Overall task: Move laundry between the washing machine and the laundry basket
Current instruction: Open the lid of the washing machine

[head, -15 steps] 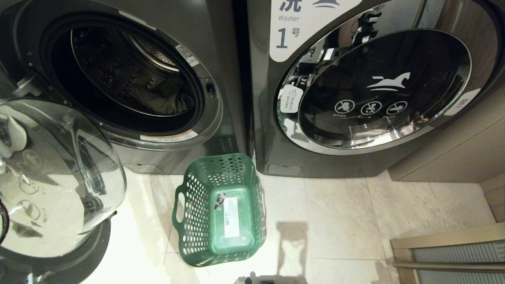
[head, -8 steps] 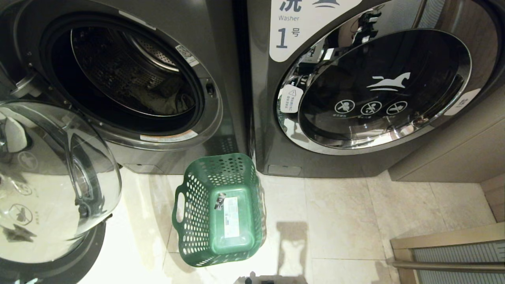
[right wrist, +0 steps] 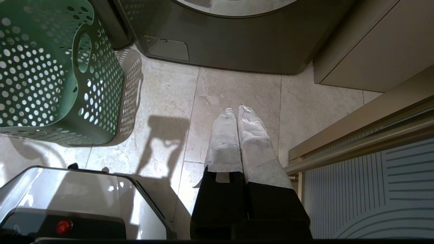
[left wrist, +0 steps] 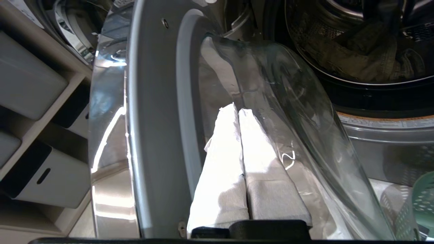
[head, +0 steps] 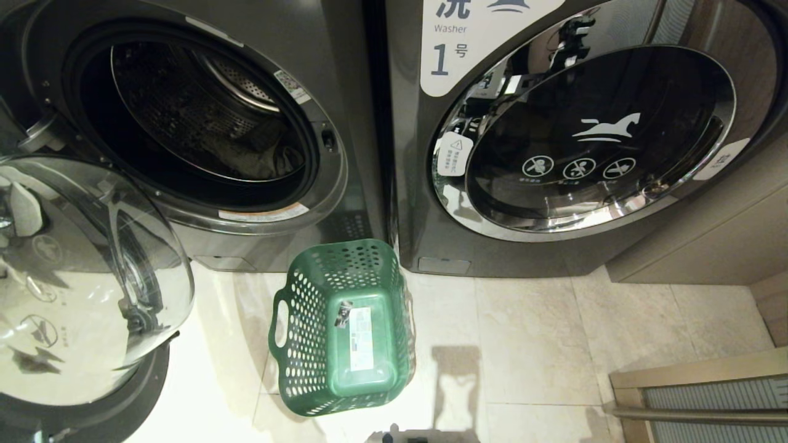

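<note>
A: Round glass door (head: pixel 92 277) at lower left swings out, then slightly back. Left end effector (left wrist: pixel 237 110) is pinched together, holding nothing, tips against the glass.

B: Pale grey-green denim-like laundry (head: pixel 265 161)?

A: In the drum of the dark grey washing machine (head: pixel 332 74). Green perforated plastic laundry basket (head: pixel 289 344) is bare. Right end effector (right wrist: pixel 236 111) is pressed together over floor.

Open glass door (head: pixel 80 277) slightly shifted, wobbling.

Overhead light glares off the pale floor (head: pixel 203 369) and the open glass door (head: pixel 92 277). Drum interior (head: pixel 184 117) dim. Basket (right wrist: pixel 51 74) casts perforated shadows. Head view bows at edges; focus sharp throughout
</note>
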Controlling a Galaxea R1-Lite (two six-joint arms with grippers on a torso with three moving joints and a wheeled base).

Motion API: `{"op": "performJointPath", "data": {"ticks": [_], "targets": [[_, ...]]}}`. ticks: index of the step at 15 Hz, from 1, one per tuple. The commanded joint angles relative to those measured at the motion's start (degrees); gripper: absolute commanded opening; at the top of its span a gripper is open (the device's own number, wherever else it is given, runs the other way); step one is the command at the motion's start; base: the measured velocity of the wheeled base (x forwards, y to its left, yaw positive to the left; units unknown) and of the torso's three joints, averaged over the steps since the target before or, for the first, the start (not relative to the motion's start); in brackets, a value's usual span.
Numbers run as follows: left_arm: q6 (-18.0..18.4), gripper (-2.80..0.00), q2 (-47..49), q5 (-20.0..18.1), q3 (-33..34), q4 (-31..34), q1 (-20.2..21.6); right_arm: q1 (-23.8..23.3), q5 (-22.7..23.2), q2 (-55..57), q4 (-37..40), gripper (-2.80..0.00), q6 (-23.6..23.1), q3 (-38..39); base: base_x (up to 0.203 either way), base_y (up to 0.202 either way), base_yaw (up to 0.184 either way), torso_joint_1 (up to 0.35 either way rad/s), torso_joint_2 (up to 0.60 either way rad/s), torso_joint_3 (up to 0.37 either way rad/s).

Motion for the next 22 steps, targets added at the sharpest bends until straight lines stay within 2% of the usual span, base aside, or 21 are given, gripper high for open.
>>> {"op": "performJointPath", "data": {"ticks": [1,8,10,17,22], "targets": [[0.01,-2.80,2.10,-0.06,-0.21,-1.73,1.39,0.01,0.03,0.06,-0.01,-2.80,-0.04,0.00,0.000,0.000,0.000,0.000,0.00,0.000],[-0.23,-2.80,5.00,-0.17,-0.39,-4.67,6.96,0.01,0.03,0.06,-0.01,-2.80,-0.04,0.00,0.000,0.000,0.000,0.000,0.00,0.000],[-1.82,-2.80,5.24,-0.41,-0.47,-4.59,9.06,0.01,0.03,0.06,-0.01,-2.80,-0.04,0.00,0.000,0.000,0.000,0.000,0.00,0.000],[-2.88,-2.80,7.38,-7.81,-1.17,-4.66,19.45,0.01,0.03,0.06,-0.01,-2.80,-0.04,0.00,0.000,0.000,0.000,0.000,0.00,0.000],[-2.92,-2.80,8.74,-11.38,-1.78,-4.67,24.42,0.01,0.03,0.06,-0.01,-2.80,-0.04,0.00,0.000,0.000,0.000,0.000,0.00,0.000]]}}
